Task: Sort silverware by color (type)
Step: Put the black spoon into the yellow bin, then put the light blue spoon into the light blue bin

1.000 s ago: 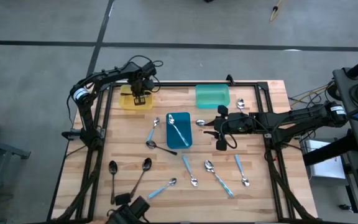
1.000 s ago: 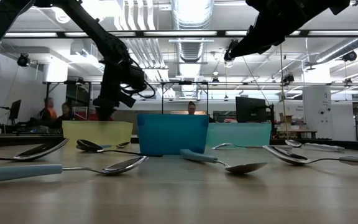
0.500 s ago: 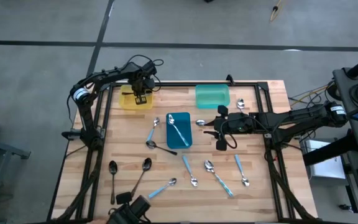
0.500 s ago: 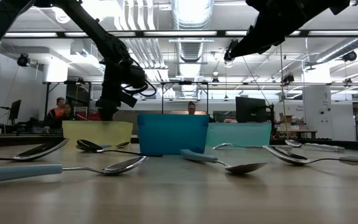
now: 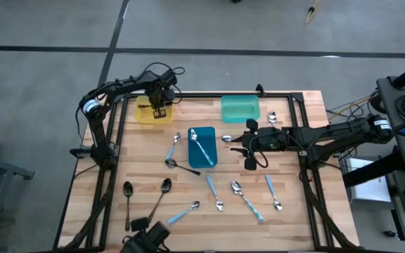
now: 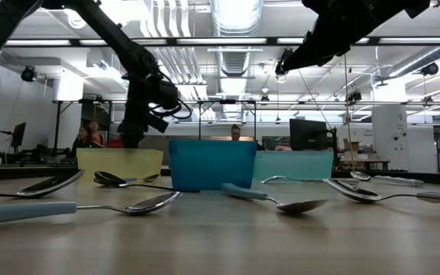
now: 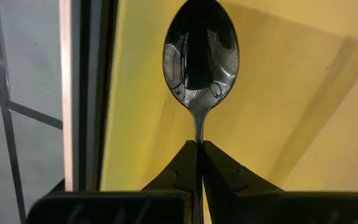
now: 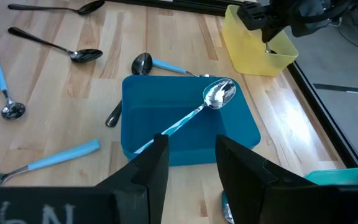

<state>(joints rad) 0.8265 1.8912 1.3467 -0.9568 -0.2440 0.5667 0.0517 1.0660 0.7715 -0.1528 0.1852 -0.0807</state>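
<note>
Hanging over the yellow tray [image 5: 146, 114], your left gripper [image 7: 199, 147] has its fingers pinched on the stem of a dark spoon [image 7: 200, 55], bowl pointing down into that tray. Beside the yellow tray sits the blue tray [image 5: 204, 156], holding one blue-handled spoon [image 8: 191, 116]. Your right gripper [image 5: 239, 144] waits just past the blue tray, fingers parted and holding nothing.

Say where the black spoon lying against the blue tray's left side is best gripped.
Probably mid-handle, from straight above: the black spoon lies with its bowl across the end of a blue handle, its own handle running to the blue tray, where fingers have less room. The bowl end is wider and curved.
</note>
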